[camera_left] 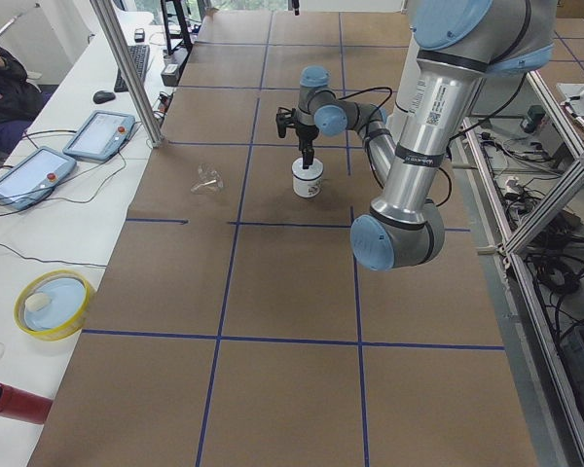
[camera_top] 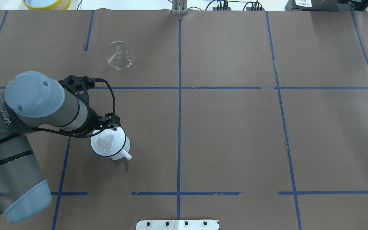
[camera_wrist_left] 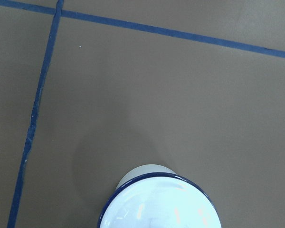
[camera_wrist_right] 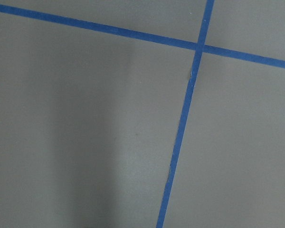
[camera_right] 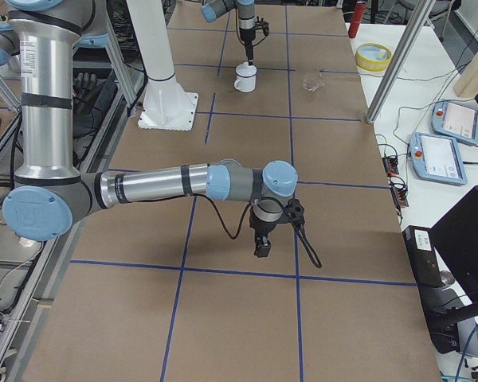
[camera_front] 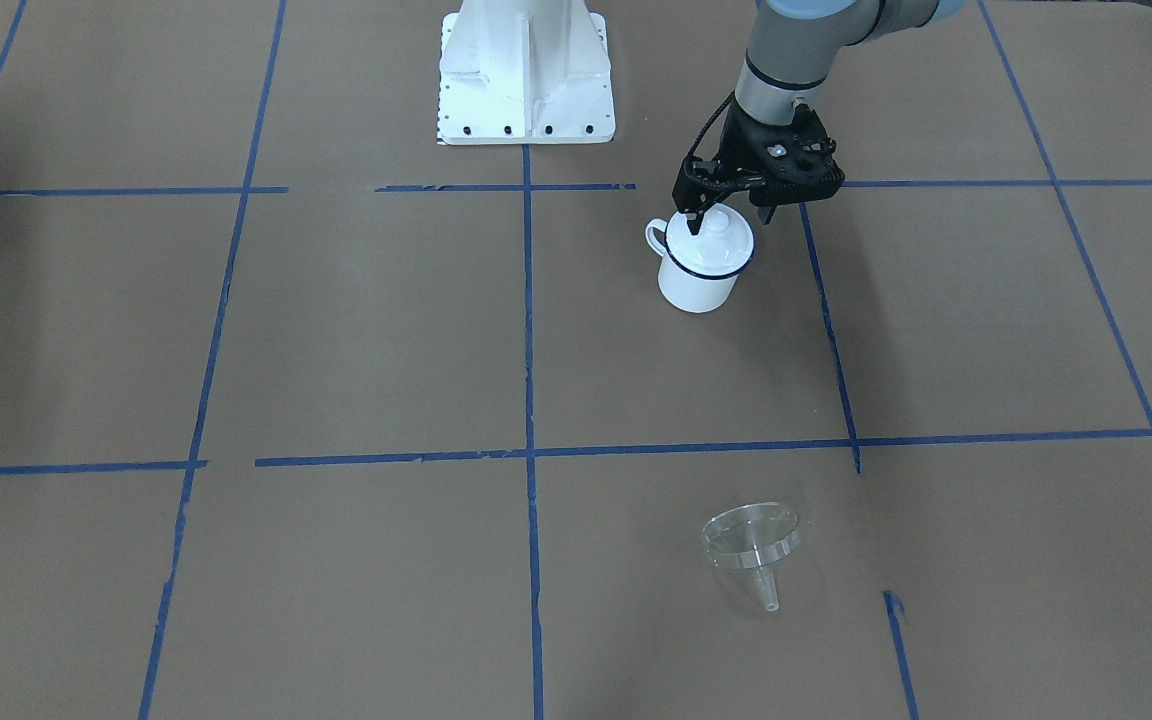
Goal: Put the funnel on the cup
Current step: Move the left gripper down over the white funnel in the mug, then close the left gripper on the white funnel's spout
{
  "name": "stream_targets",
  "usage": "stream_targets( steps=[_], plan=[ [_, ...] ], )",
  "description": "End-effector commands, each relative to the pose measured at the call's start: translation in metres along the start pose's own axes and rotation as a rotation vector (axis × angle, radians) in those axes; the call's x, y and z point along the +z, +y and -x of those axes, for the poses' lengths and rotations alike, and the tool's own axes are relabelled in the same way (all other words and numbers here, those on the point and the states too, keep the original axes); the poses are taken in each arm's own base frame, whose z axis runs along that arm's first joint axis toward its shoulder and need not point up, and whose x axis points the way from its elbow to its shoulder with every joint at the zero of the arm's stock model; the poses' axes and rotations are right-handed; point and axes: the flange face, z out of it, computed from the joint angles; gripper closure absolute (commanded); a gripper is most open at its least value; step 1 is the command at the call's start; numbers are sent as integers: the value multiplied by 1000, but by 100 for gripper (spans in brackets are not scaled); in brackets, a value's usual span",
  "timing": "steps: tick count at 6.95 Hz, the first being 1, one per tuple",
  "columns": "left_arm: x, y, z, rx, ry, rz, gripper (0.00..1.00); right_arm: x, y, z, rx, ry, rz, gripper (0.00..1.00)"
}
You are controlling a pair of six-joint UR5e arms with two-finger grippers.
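One side view alone shows right gripper (camera_right: 263, 248), state unclear, left gripper (camera_front: 729, 220) spread over cup (camera_front: 696, 285)

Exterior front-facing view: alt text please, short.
The left gripper hangs open over the white cup, fingers either side of the knob on its lid. The clear funnel lies on its side on the brown table, apart, nearer the camera.

The table (camera_top: 235, 143) was viewed steeply from behind and opposite, lengthwise from both ends, the cup (camera_front: 698, 285) shared by all four.
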Motion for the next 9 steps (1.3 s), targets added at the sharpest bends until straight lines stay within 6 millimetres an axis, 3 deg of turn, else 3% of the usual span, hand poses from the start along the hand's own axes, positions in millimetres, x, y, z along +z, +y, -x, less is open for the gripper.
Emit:
stream_targets(
  steps=[1,5,6,8,9],
  plan=[
    [6,7,-4,0,-4,11,11,0,0,0,1,0,1,0],
    [7,10,-6,2,-3,16,14,0,0,0,1,0,1,0],
    [8,10,-6,1,-4,16,23,-1,-1,1,-1,0,-2,0],
    [7,9,-9,3,0,15,80,0,0,0,0,0,0,0],
    [6,10,-9,3,1,15,100,0,0,0,1,0,1,0]
  ],
)
